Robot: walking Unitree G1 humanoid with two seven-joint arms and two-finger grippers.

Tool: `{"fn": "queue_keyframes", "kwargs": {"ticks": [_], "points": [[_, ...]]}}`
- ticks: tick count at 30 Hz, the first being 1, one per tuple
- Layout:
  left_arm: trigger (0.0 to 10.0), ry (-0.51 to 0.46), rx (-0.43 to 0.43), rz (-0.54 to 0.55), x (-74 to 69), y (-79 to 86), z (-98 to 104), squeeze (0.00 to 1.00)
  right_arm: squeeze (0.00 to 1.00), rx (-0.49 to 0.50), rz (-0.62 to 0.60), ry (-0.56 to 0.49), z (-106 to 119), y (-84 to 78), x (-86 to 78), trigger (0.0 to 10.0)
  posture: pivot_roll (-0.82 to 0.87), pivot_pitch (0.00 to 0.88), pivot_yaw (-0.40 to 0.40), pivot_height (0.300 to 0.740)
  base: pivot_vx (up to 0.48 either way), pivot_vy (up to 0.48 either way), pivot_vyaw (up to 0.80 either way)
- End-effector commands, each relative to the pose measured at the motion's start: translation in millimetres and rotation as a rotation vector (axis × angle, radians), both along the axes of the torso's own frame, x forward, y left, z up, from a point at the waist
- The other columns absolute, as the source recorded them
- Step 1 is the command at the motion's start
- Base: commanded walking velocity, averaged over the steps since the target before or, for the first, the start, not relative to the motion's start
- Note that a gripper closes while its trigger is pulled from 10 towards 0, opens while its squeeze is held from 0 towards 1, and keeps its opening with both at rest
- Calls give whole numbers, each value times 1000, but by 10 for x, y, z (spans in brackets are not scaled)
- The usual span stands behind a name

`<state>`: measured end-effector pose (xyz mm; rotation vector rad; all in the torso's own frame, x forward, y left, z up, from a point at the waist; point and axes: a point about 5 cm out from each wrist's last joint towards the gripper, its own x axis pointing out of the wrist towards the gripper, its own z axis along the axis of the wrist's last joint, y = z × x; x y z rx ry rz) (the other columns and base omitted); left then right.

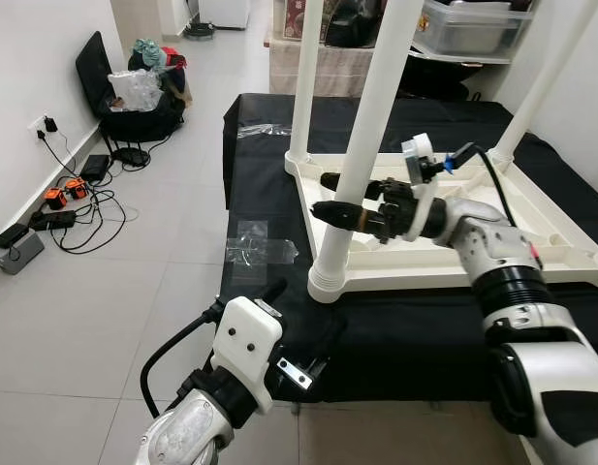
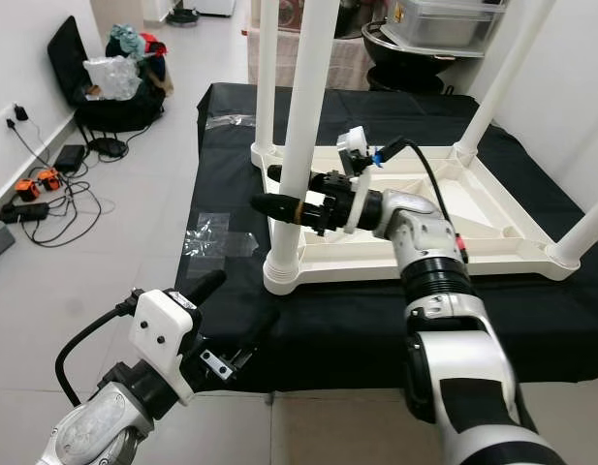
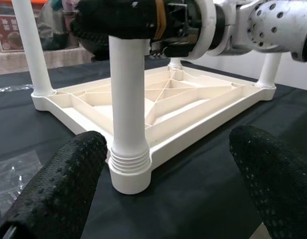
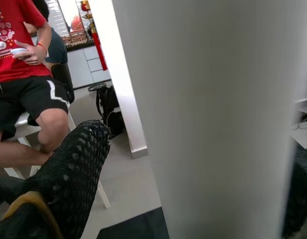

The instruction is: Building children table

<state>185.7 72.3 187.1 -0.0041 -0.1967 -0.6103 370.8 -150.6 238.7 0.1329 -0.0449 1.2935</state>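
Note:
The white children's table [image 1: 454, 263] lies upside down on a black cloth, its legs pointing up. My right gripper [image 1: 323, 197] is open around the near-left leg [image 1: 371, 107] about a third of the way up, one black finger on each side. In the right wrist view that leg [image 4: 213, 114] stands close between the fingers [image 4: 68, 174]. My left gripper [image 1: 299, 325] is held level above the cloth near its front edge, open and empty. Seen from the left wrist, it faces the leg's threaded base [image 3: 129, 172] from a short way off. Two more legs [image 1: 305, 77] stand at the far corners.
Crumpled clear plastic wrap [image 1: 260, 247] lies on the cloth left of the table. Cables and chargers [image 1: 66, 203] trail over the floor at the left wall. A black chair with bags [image 1: 134, 92] stands further back. A person [image 4: 24, 89] sits off to one side.

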Motion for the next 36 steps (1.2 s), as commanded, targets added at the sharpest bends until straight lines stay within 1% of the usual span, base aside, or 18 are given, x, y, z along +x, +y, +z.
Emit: {"fn": "queue_keyframes", "kwargs": {"ticks": [1,2,4,9,10,11,12,13,22,24,27,29,30,31,32,33,35,36], "points": [[10000,-11,-2,4,-11,-6,40,0,0,-2,-8,-10,17,22,17,10000,114,73,-97,740,0,0,0],[10000,-11,-2,4,-11,-6,40,0,0,-2,-8,-10,17,22,17,10000,114,73,-97,740,0,0,0],[10000,-14,-1,8,-9,-3,53,0,0,-11,-19,-21,15,95,37,10000,115,76,-100,740,0,0,0],[10000,-16,0,11,-9,-3,56,0,0,-17,-34,-27,20,130,55,10000,113,78,-102,740,0,0,0],[10000,-16,-1,12,-9,-4,57,0,0,-15,-50,-30,26,145,68,9569,113,78,-102,740,0,0,0],[10000,-17,0,12,-10,-7,58,0,0,-15,-63,-30,27,155,77,3176,112,80,-102,740,0,0,0],[10000,-17,0,12,-10,-7,58,0,0,-15,-63,-30,27,155,77,3176,112,80,-102,740,0,0,0],[10000,-18,0,14,-8,-8,61,0,0,-20,-68,-34,20,167,80,0,113,80,-105,740,0,0,0],[10000,-22,8,24,5,5,60,0,0,-16,-73,-38,2,195,75,0,111,83,-103,740,0,0,0],[10000,-25,16,32,22,17,58,0,0,-21,-117,-50,-21,180,73,0,111,83,-103,740,0,0,0],[10000,-28,19,36,33,23,60,0,0,-25,-142,-52,-31,173,74,0,111,83,-103,740,0,0,0],[10000,-36,23,49,56,43,70,0,0,-41,-217,-64,-55,151,79,0,109,86,-100,740,0,0,0],[10000,-36,23,49,56,43,70,0,0,-41,-217,-64,-55,151,79,0,109,86,-100,740,0,0,0],[10000,-41,27,59,75,59,78,0,0,-53,-308,-63,-66,125,103,0,103,87,-99,740,0,0,0],[10000,-41,27,59,75,59,78,0,0,-53,-308,-63,-66,125,103,0,103,87,-99,740,0,0,0],[10000,-46,30,67,93,75,83,0,0,-74,-420,-57,-87,94,135,0,99,88,-96,740,0,0,0],[10000,-52,34,75,114,93,88,0,0,-103,-588,-30,-135,55,169,0,95,88,-95,740,0,0,0],[10000,-52,34,75,114,93,88,0,0,-103,-588,-30,-135,55,169,0,95,88,-95,740,0,0,0]]}}
